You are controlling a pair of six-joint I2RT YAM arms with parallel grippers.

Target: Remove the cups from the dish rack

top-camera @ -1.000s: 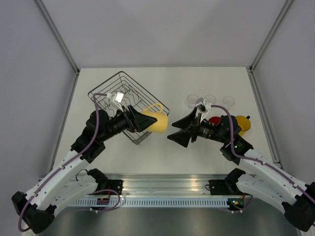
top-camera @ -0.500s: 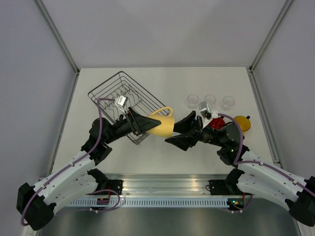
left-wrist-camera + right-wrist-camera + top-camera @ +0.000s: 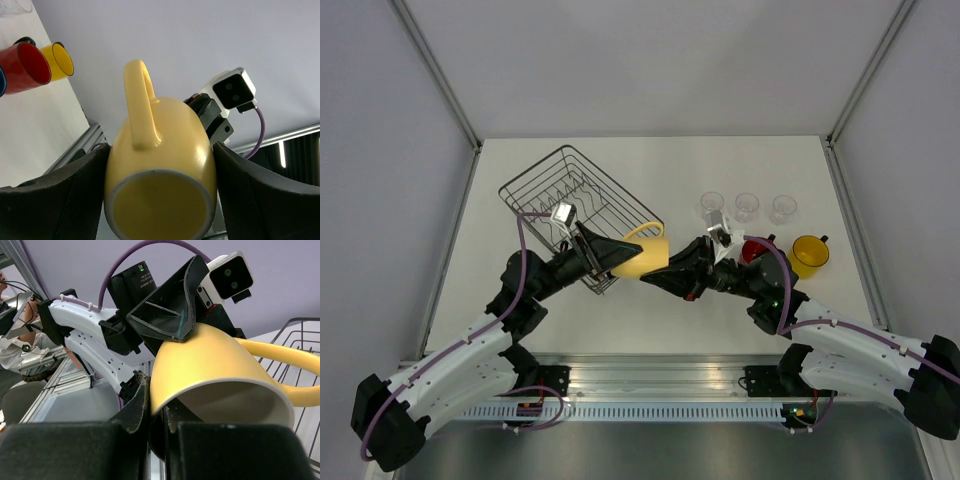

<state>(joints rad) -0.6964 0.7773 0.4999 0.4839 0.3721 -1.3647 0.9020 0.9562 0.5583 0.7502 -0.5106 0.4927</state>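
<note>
Left claw is clamped on the yellow mug. The right claw straddles its rim, grip unclear. Release only after a firm pinch.

A white table fills the floor of the top view. Along the table's near edge runs an aluminium rail, with a slotted strip just in front of it. Grey wall panels stand behind the table's far edge, and slanted frame struts rise from its far corners. A person in a white shirt sits off the table, only partly in view.
</note>
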